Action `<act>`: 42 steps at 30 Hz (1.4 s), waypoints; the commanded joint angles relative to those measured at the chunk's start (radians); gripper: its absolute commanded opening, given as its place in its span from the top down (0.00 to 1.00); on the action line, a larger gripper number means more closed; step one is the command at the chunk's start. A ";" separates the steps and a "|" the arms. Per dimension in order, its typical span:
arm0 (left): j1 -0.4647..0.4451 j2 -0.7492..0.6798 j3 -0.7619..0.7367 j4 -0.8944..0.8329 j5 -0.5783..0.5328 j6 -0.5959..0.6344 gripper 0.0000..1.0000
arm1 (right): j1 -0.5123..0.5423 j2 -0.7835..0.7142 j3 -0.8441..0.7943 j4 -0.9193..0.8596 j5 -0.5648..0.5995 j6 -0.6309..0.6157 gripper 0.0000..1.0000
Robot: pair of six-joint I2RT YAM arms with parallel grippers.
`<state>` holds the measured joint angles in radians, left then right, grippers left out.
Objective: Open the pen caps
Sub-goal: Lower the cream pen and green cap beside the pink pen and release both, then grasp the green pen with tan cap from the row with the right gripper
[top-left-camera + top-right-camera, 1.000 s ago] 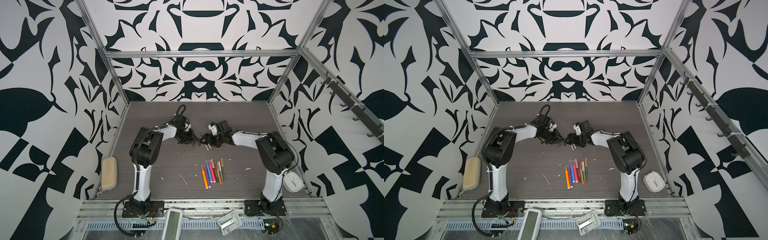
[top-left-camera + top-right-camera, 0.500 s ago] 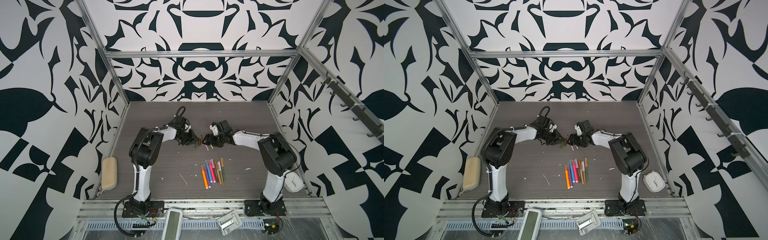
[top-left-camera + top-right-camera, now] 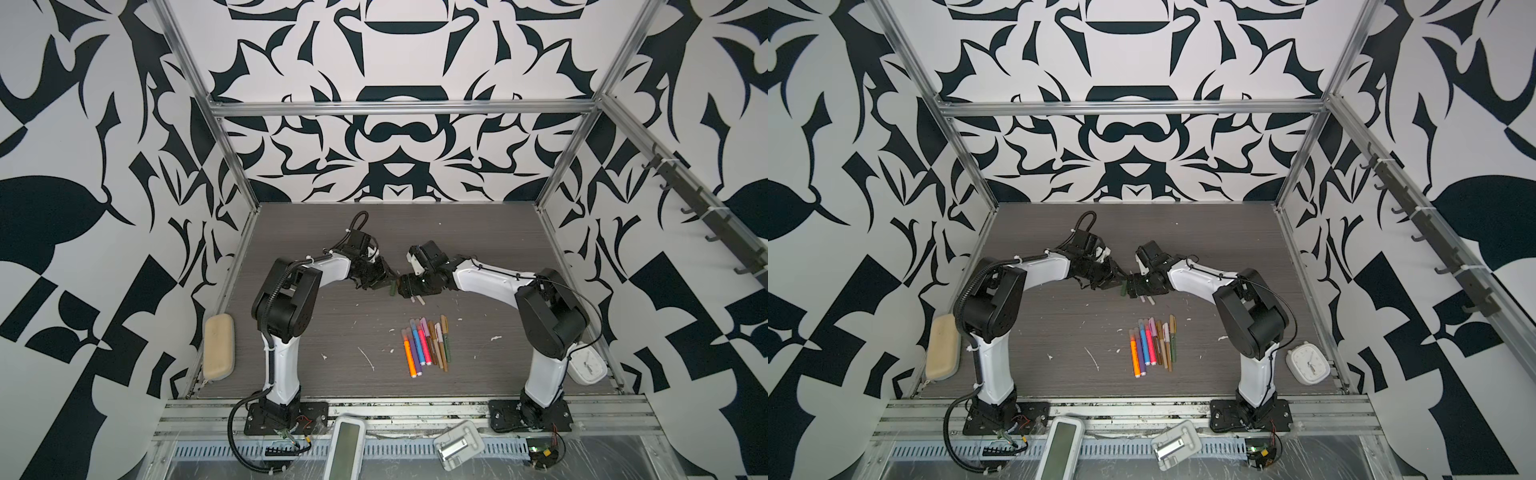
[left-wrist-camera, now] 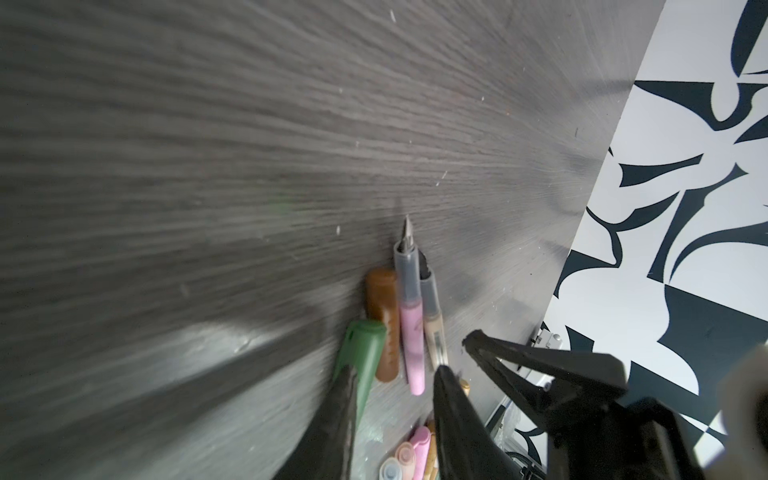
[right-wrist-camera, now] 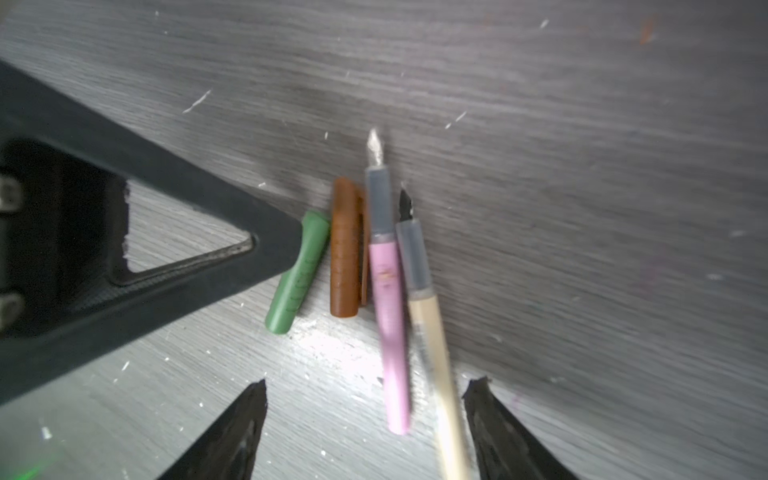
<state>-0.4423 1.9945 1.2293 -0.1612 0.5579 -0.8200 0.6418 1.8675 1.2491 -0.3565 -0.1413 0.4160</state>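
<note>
- Both top views: a closed pouch [image 3: 219,351] lies at the left edge of the table [image 3: 478,232]; its contents are hidden.
- Right wrist view: a green cap [image 5: 297,274], a brown cap [image 5: 344,249], a pink pen [image 5: 390,324] and a tan pen [image 5: 432,345] lie side by side mid-table. Both pens are uncapped, their nibs bare.
- The right gripper [image 5: 368,381] stands wide apart over the pens' tail ends. The tan pen runs between its fingers, and nothing is clamped.
- The left gripper [image 4: 397,370] is narrowly parted and grips nothing; one finger [image 5: 232,249] touches the green cap.
- A row of pens [image 3: 426,345] lies nearer the front, where it lay a second ago. Both grippers stay nose to nose over the loose caps.
</note>
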 commanded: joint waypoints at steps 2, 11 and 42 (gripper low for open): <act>0.004 -0.042 -0.009 -0.032 -0.010 -0.013 0.66 | 0.024 0.015 0.081 -0.085 0.075 -0.035 0.21; 0.009 -0.092 -0.071 -0.028 -0.004 0.006 0.66 | 0.035 -0.075 0.042 -0.082 0.094 0.007 0.24; -0.049 -1.081 -0.759 -0.141 -0.492 0.234 0.60 | 0.261 -0.549 -0.630 -0.132 0.295 0.424 0.61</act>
<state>-0.4892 0.9031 0.4713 -0.3126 0.0883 -0.5941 0.8932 1.3205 0.6247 -0.4946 0.1184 0.8040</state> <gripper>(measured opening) 0.395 0.390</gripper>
